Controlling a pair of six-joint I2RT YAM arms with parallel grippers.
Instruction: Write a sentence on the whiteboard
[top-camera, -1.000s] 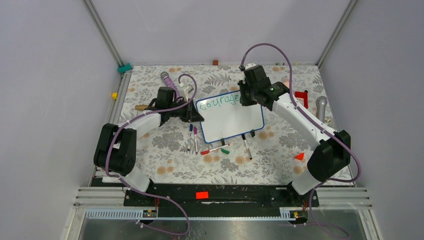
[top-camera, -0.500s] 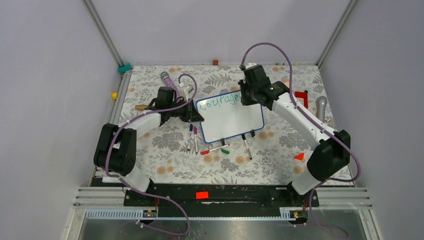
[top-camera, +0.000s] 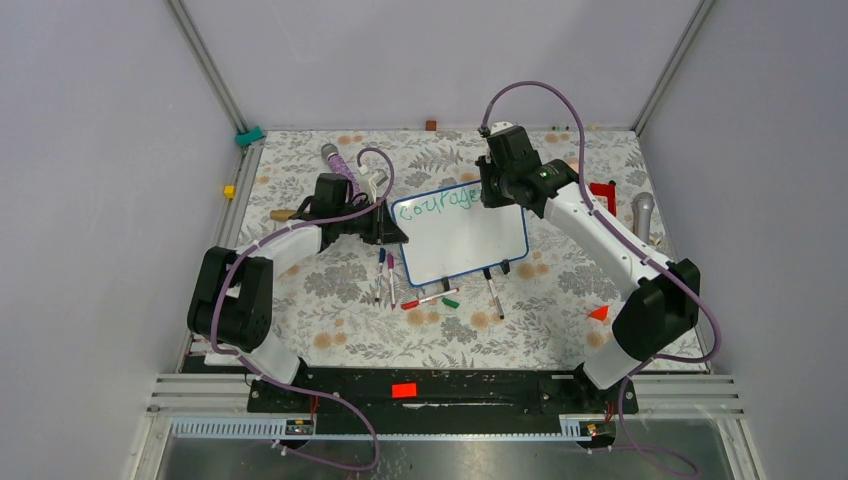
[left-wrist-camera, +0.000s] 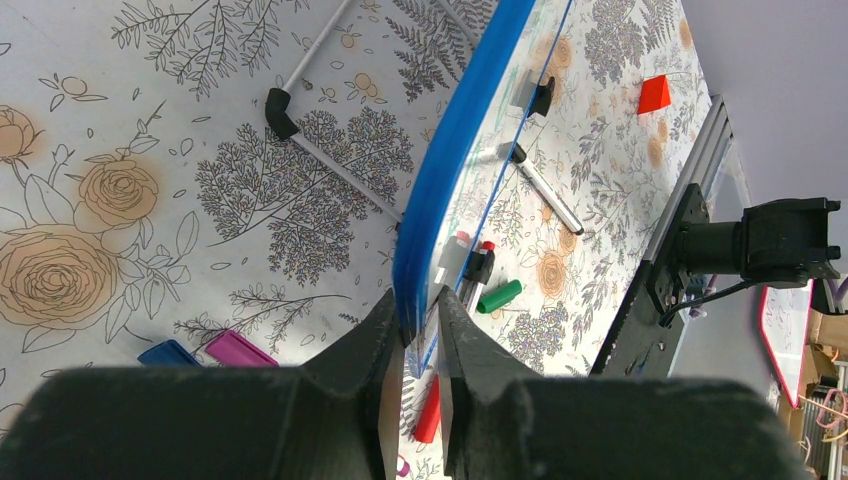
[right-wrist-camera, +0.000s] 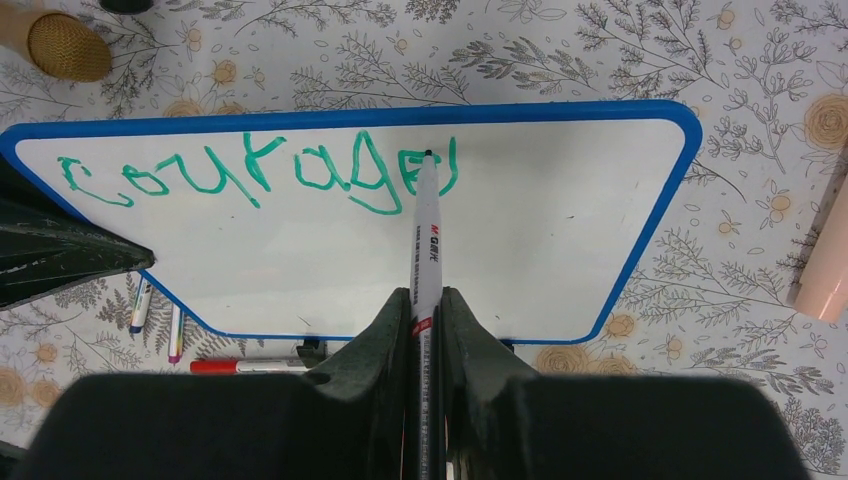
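The whiteboard (top-camera: 470, 238), white with a blue frame (left-wrist-camera: 450, 150), lies tilted on the floral table. Green writing (right-wrist-camera: 250, 175) along its top reads "courage"; only this part of the sentence shows. My left gripper (left-wrist-camera: 420, 320) is shut on the board's left edge, also seen from above (top-camera: 392, 230). My right gripper (right-wrist-camera: 425, 310) is shut on a white marker (right-wrist-camera: 427, 230), whose tip touches the board at the last letter. From above, the right gripper (top-camera: 497, 190) is over the board's upper right corner.
Loose markers (top-camera: 432, 297) and a green cap (top-camera: 451, 301) lie below the board. Two microphones (top-camera: 336, 160) (top-camera: 642, 212), a red block (top-camera: 602, 190) and a red wedge (top-camera: 598, 313) lie around. Black clip feet (top-camera: 497, 270) sit at the board's lower edge.
The right gripper has shifted slightly up along the board's top right with the marker. The left arm and board have not moved.
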